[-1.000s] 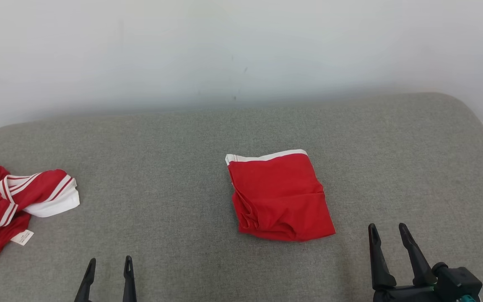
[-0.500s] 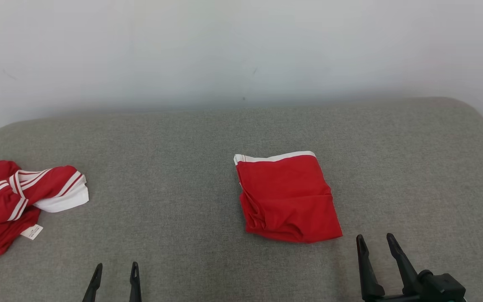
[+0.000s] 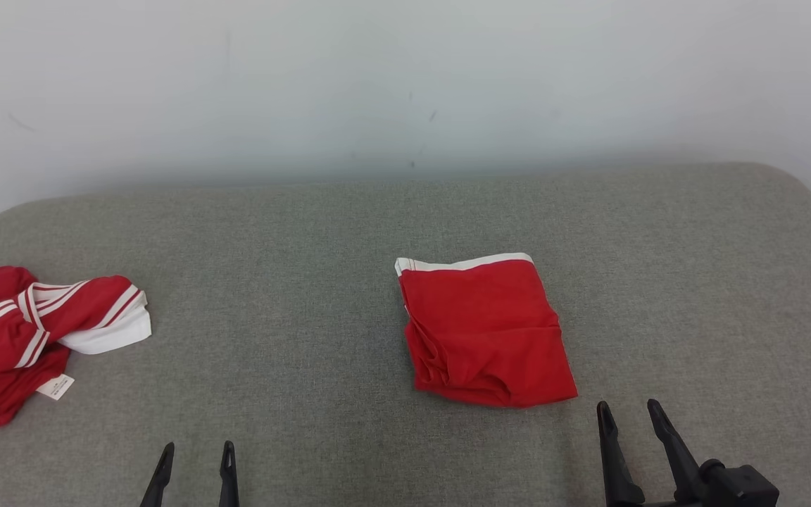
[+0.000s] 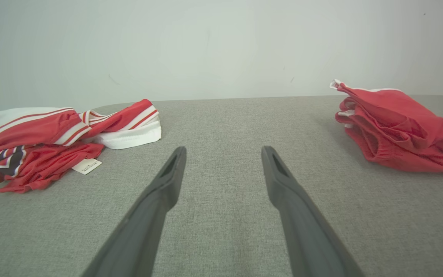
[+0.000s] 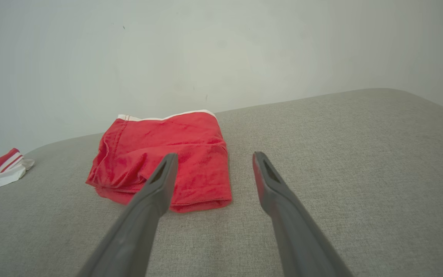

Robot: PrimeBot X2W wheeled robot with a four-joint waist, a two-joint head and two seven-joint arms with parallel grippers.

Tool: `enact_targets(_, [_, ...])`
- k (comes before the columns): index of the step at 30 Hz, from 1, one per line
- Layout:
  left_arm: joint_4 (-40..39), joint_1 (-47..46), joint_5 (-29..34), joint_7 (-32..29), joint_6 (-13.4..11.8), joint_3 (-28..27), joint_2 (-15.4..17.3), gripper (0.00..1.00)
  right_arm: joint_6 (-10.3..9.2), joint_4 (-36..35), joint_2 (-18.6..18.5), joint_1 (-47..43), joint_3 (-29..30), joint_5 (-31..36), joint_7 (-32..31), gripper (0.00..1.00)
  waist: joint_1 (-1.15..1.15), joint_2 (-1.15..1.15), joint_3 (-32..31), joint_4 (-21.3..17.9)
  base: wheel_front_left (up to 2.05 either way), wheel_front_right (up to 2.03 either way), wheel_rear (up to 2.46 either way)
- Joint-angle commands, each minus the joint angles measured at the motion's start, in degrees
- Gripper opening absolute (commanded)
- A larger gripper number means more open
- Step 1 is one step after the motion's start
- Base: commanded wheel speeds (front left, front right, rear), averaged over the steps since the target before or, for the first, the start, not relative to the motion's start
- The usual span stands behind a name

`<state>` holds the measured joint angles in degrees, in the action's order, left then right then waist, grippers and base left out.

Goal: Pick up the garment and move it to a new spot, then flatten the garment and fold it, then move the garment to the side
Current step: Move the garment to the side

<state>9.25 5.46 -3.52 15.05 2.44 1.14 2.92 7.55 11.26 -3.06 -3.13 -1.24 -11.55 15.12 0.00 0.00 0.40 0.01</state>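
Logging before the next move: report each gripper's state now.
Left gripper: open, holding nothing.
Right gripper: open, holding nothing.

Grey surface (image 3: 307, 267) holds folded garment (image 3: 486, 331), crumpled clothes (image 3: 32, 331).

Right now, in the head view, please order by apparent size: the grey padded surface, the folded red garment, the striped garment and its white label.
1. grey padded surface
2. folded red garment and striped garment: similar, and the frame's left edge cuts the striped one, so unranked
3. white label
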Motion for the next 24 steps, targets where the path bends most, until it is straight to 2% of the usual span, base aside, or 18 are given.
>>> enact_targets(1, [0.19,-0.09,-0.09,0.18,-0.10,-0.01,-0.06,1.00,-0.14,-0.07,0.20,-0.56,0.04,0.11,0.02,1.00,0.00,0.00,0.00,0.05,0.00,0.00,0.00])
enact_targets(24, [0.14,-0.28,0.22,0.18,0.03,-0.01,-0.06,1.00,-0.14,-0.36,0.27,-0.82,0.24,-0.31,0.02,1.00,0.00,0.00,0.41,0.31,0.00,0.00,0.00])
